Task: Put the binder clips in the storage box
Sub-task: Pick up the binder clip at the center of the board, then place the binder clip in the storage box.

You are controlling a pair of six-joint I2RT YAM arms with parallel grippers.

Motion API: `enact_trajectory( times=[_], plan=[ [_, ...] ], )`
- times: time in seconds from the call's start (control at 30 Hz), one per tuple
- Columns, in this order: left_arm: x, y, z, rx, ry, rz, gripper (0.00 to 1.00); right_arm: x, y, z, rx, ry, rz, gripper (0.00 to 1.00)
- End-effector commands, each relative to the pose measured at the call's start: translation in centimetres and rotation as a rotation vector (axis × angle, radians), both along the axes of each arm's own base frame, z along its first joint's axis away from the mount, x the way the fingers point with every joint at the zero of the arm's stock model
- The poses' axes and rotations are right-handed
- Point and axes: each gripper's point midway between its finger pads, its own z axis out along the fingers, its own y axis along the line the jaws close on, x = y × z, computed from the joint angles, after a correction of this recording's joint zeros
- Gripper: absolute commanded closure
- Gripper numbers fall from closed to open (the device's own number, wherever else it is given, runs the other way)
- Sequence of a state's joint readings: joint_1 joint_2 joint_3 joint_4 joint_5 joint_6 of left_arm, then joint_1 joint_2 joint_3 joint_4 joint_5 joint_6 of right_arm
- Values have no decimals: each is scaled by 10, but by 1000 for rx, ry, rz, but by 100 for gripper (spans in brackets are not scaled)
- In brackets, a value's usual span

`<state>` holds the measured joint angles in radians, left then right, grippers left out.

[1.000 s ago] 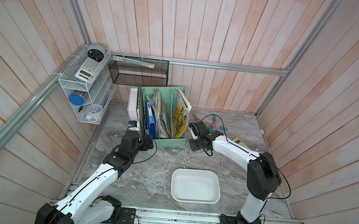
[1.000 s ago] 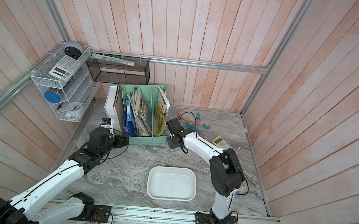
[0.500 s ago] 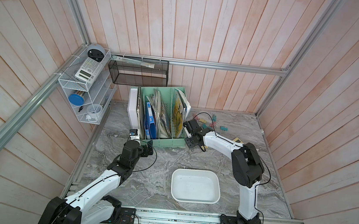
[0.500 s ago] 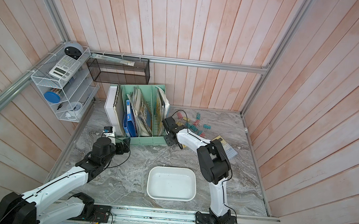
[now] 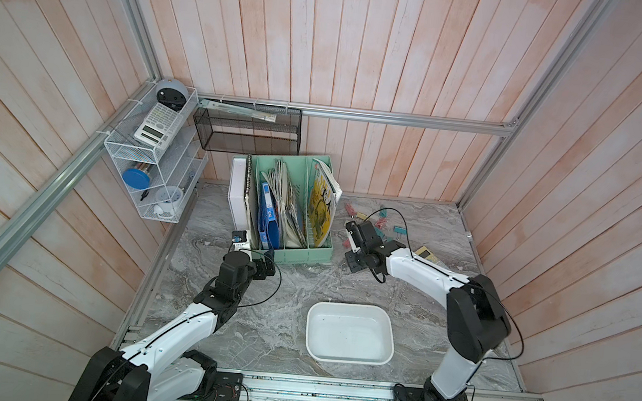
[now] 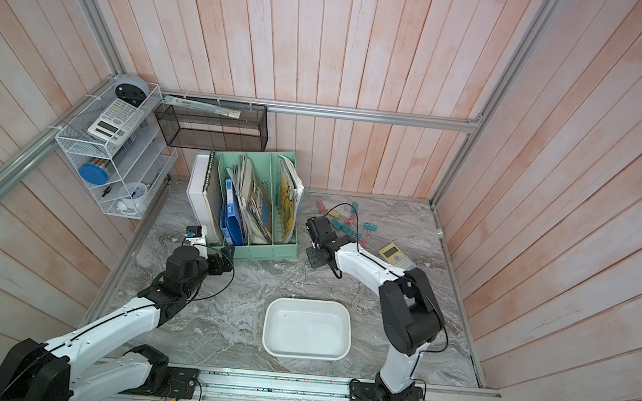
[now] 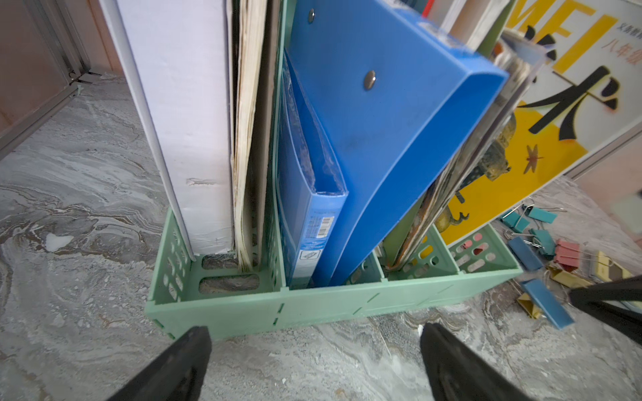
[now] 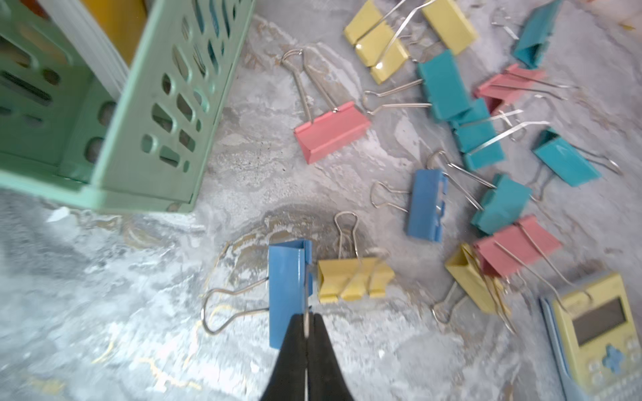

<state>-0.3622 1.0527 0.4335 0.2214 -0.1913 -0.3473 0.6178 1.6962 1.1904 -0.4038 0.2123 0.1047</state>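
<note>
Several pastel binder clips [image 8: 479,135] lie scattered on the marble table [image 5: 290,283] to the right of the file holder, and show in both top views [image 5: 381,224] [image 6: 345,225]. My right gripper [image 8: 306,316] is shut on the thin silver wire handle of a blue binder clip [image 8: 289,291], which lies next to a yellow clip [image 8: 354,279]. In a top view this gripper [image 5: 350,239] sits low at the near edge of the pile. The white storage box [image 5: 353,307] stands near the front, apart from both arms. My left gripper [image 7: 314,335] is open and holds nothing, in front of the file holder.
The mint-green file holder [image 5: 297,254] with folders and a yellow magazine stands at the back, close to both grippers. A yellow-and-blue calculator [image 8: 601,326] lies beside the clips. A black mesh basket [image 5: 249,131] and a white wire shelf [image 5: 152,163] hang on the walls.
My right gripper has closed its jaws onto the blue clip's wire handle, and its elbow swung right. The left arm came down slightly in front of the file holder and stayed open.
</note>
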Motion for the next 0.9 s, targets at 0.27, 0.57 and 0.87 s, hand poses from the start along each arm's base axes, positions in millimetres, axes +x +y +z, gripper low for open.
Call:
enact_trajectory(
  times=[0.27, 0.57, 0.87],
  plan=[
    [-3, -1, -2, -38, -20, -5, 0, -163, 44, 76, 949, 83, -234, 100],
    [-11, 0, -9, -54, -11, -6, 0, -190, 72, -4, 939, 183, -345, 100],
    [-12, 1, -3, -59, -33, -7, 0, -191, 85, -42, 905, 226, -347, 100]
  ],
)
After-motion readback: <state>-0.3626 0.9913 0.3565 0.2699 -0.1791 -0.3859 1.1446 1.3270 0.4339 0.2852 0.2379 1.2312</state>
